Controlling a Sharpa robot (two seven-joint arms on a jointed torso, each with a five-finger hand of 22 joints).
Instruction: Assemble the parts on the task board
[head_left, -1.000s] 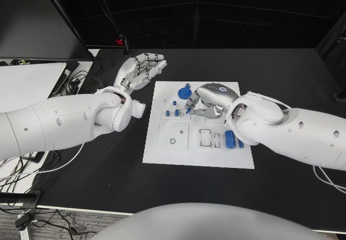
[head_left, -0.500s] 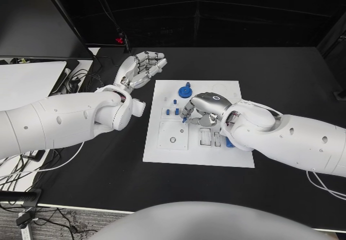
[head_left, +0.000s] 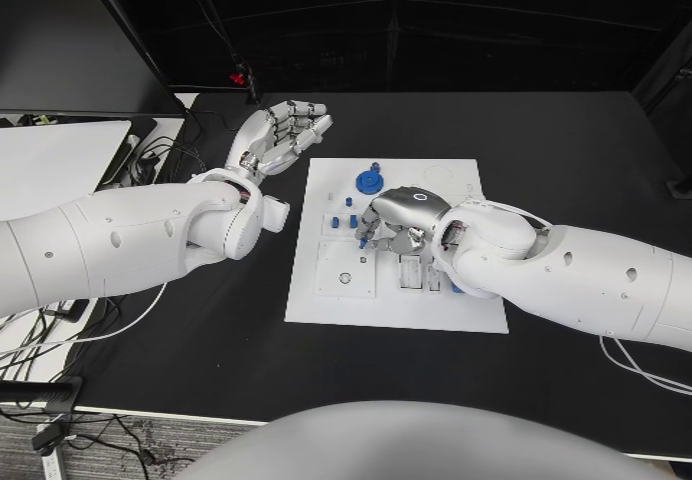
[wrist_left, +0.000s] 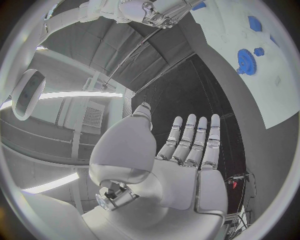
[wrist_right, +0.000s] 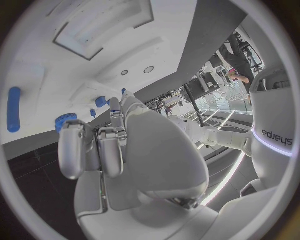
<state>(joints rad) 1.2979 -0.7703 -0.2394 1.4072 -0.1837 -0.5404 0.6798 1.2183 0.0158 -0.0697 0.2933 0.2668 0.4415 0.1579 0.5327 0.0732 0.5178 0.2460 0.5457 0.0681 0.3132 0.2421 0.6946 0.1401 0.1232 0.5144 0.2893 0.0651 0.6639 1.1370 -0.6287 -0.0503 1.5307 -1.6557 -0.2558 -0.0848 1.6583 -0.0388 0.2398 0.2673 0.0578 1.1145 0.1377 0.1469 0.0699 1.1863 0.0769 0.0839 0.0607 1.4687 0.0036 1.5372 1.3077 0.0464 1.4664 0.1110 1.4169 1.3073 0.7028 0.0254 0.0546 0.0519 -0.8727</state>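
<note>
Two hands were in view. The left hand (head_left: 281, 135) hovered over the black table (head_left: 577, 150) beside the task board (head_left: 397, 310), fingers spread, holding nothing. The right hand (head_left: 397, 218) hung over the board's middle, fingers curled downward; whether they held a part could not be determined. A blue gear (head_left: 371, 182) stood at the board's far end, small blue pegs (head_left: 340, 221) nearby. The right arm (head_left: 577, 275) covered the board's right side.
</note>
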